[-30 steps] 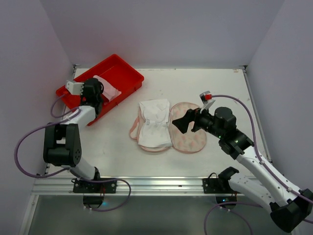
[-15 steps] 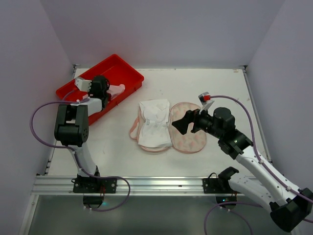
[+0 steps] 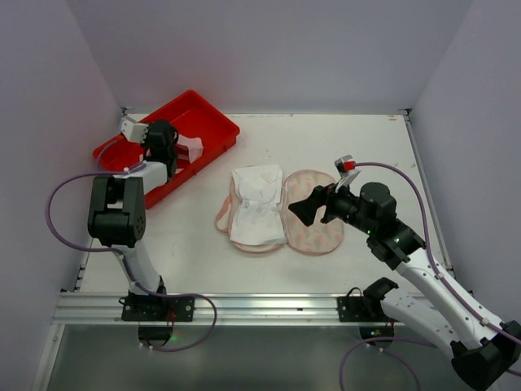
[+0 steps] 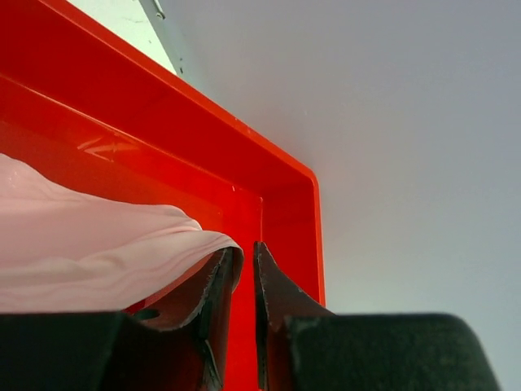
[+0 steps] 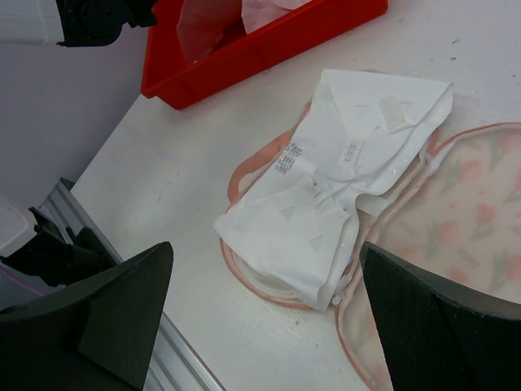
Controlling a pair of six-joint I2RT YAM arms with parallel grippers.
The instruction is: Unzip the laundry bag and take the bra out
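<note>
Bra: a white, soft, crumpled garment (image 3: 256,204) lies on top of the left half of the opened pouch, mid-table. Small printed tags show on its upper side.
Laundry bag: the laundry bag (image 3: 316,224) is unzipped and spread flat. Its tulip-print flap lies to the right of the bra, and pink trim peeks out along the bra's left and near edges.
Handling: the bra is probably very light and limp. It would likely sag and fold when lifted, and could drag the thin bag along.
Where to hold: a pinch on a corner that stands clear of the pink trim looks safest, so only the white cloth is taken.
Right gripper: the right gripper (image 3: 303,210) hovers over the print flap, just right of the bra, with its jaws spread wide and nothing in them.
Left gripper: the left gripper (image 4: 246,248) is inside the red tray (image 3: 213,122) at the far left. Its jaws stand a narrow slit apart with nothing between them, and a pale pink cloth (image 4: 81,244) touches one fingertip.
Edges: the tray wall rises close around the left fingers.
Open room: bare table (image 3: 366,147) lies to the right of the bag, beyond it and nearer than it.
</note>
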